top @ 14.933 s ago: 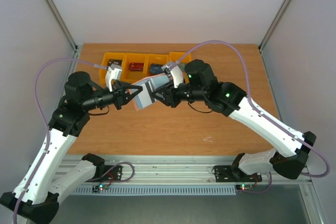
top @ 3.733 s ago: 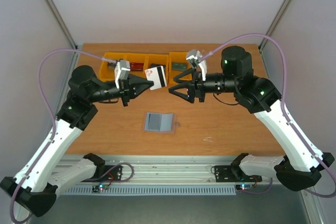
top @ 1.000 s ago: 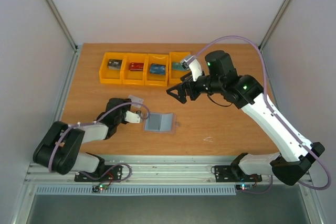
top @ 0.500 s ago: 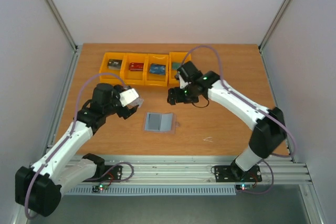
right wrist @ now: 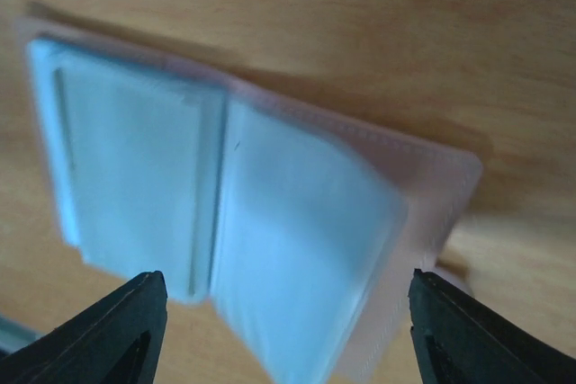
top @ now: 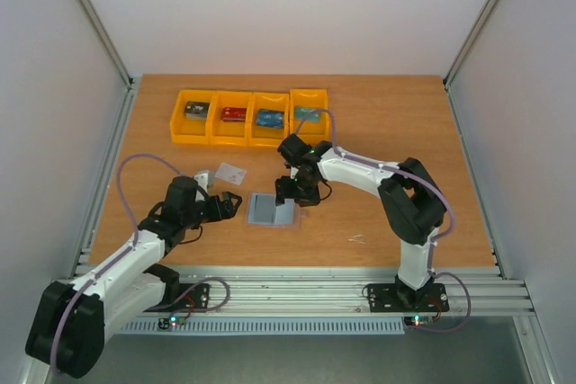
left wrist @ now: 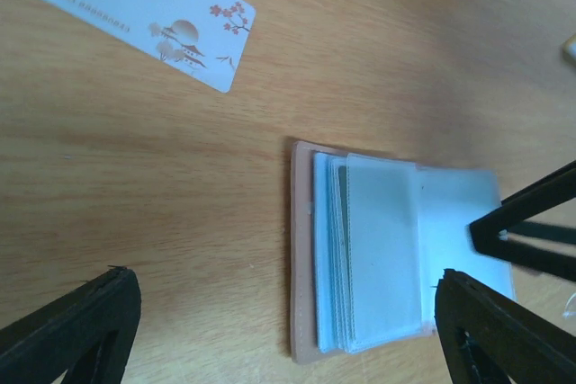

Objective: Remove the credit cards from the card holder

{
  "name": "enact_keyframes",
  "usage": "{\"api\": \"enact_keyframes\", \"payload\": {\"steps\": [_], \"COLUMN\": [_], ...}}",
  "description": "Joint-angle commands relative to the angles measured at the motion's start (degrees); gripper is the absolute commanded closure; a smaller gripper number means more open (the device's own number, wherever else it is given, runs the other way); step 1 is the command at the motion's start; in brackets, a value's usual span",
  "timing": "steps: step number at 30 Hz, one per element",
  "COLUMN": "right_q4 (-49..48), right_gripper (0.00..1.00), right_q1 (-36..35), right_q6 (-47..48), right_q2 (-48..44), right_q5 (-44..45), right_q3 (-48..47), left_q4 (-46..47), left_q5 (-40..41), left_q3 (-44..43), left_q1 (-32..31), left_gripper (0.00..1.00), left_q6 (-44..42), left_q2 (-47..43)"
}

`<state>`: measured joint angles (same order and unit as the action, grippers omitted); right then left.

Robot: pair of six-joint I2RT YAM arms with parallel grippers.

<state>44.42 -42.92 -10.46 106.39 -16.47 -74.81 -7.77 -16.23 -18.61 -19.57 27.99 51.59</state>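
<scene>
Card holder lies open on the table between both grippers. One credit card, lately held aloft by the left gripper, now rests near it; those fingers spread wide, empty. Right gripper, likewise wide, has descended over the open holder, presumably to extract another; whether more cards remain inside cannot be told.

I see the card holder lying flat and open, pale blue sleeves up, pink edge showing, just ahead of my left claw and directly under my right claw. One whitish credit card lies flat, farther ahead of the left claw and off to its left, apart from the holder.
</scene>
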Motion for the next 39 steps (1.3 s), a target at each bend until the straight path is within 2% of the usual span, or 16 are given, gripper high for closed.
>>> {"api": "enact_keyframes", "payload": {"steps": [1, 5, 12, 18, 24, 27, 29, 31, 34, 39], "right_q4": [-2.93, -7.51, -10.95, -17.91, -19.89, -16.98, -14.12, -11.57, -7.19, 2.58], "right_gripper": [0.28, 0.38, 0.76, 0.99, 0.99, 0.99, 0.99, 0.99, 0.99, 0.99], "right_q1": [0.08, 0.13, 0.41, 0.96, 2.48, 2.87, 2.85, 2.93, 2.97, 2.98], "right_q6": [-3.05, -5.55, -5.53, -5.92, -1.8, 3.7, 8.45, 12.55, 17.18, 24.19], "right_q2": [5.01, 5.86, 7.09, 6.1, 0.89, -3.31, -6.02, -8.62, -13.06, -19.6], "right_q5": [-2.02, -5.6, -7.02, -13.62, -16.65, -17.72, -18.32, -19.05, -20.21, -21.78], "right_q3": [-2.73, 0.47, 2.04, 3.78, 3.19, 1.36, 0.44, -0.24, -2.91, -11.75], "left_q4": [12.79, 14.35, 16.1, 16.99, 17.08, 17.82, 17.26, 13.34, 5.49, 1.29], "left_q5": [0.85, 2.74, 3.16, 2.7, 0.26, -4.91, -10.66, -15.59, -18.15, -23.18], "left_q3": [1.38, 2.75, 2.97, 3.05, 1.85, -0.01, -3.72, -8.39, -14.46, -18.6], "left_q1": [0.24, 0.24, 0.24, 0.24, 0.36, 0.81, 1.08, 1.09, 1.2, 1.24], "left_gripper": [0.1, 0.11, 0.12, 0.13, 0.14, 0.13, 0.13, 0.12, 0.09, 0.07], "left_q6": [11.87, 15.84, 16.93, 16.19, 13.62, 11.14, 6.4, -1.05, -8.18, -10.43], "left_q2": [2.82, 6.3, 9.18, 8.73, 6.42, 3.97, 1.94, -0.15, -3.17, -8.11]}}
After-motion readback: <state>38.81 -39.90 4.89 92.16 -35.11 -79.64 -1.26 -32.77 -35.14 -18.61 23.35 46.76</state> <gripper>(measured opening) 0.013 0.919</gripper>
